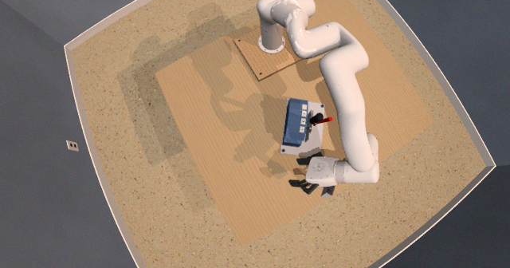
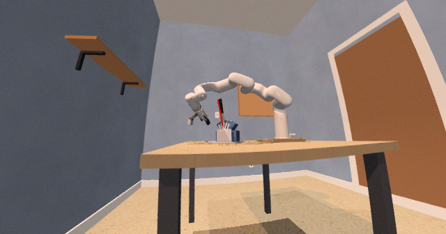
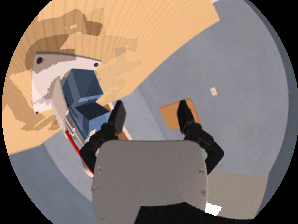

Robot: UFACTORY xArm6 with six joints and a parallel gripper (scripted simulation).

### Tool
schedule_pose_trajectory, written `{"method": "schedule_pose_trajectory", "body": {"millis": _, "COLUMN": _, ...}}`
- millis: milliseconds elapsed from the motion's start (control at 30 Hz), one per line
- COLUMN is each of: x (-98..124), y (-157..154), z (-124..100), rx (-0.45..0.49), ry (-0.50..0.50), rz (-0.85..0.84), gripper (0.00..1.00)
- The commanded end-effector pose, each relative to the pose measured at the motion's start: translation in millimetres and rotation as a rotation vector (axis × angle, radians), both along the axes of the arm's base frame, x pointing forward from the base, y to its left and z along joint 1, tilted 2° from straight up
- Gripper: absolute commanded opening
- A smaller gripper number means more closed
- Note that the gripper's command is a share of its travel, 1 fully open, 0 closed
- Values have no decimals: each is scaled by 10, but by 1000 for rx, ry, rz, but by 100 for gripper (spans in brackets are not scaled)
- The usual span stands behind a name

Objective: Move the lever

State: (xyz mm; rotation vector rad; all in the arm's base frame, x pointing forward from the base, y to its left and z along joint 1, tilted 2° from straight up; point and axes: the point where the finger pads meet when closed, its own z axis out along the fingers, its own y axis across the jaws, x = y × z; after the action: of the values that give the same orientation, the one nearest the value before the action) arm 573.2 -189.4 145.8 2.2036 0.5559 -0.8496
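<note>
The lever unit sits on a light grey baseplate on the table, with a blue notched housing and small white number plates along its edge. The black lever handle stands up from it with the red bar beside it. In the side view the handle and red bar stand nearly upright. My gripper is open and empty, off the front end of the unit and apart from the lever. It hangs beyond the lever. In the wrist view the open fingers frame nothing, with the blue housing at the left.
The arm's base stands on a wooden mounting plate at the back of the table. The arm's forearm runs just beside the lever unit. A wall shelf and a door are far off.
</note>
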Motion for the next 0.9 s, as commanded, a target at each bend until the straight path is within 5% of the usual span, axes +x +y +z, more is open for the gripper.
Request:
{"method": "schedule_pose_trajectory", "body": {"millis": 0, "x": 10, "y": 0, "z": 24, "rx": 0, "ry": -5, "rz": 0, "gripper": 100}}
{"method": "schedule_pose_trajectory", "body": {"millis": 633, "x": 12, "y": 0, "z": 35, "rx": -1, "ry": -8, "rz": -1, "gripper": 100}}
{"method": "schedule_pose_trajectory", "body": {"millis": 867, "x": 80, "y": -2, "z": 385, "rx": -36, "ry": -101, "rz": -28, "gripper": 100}}
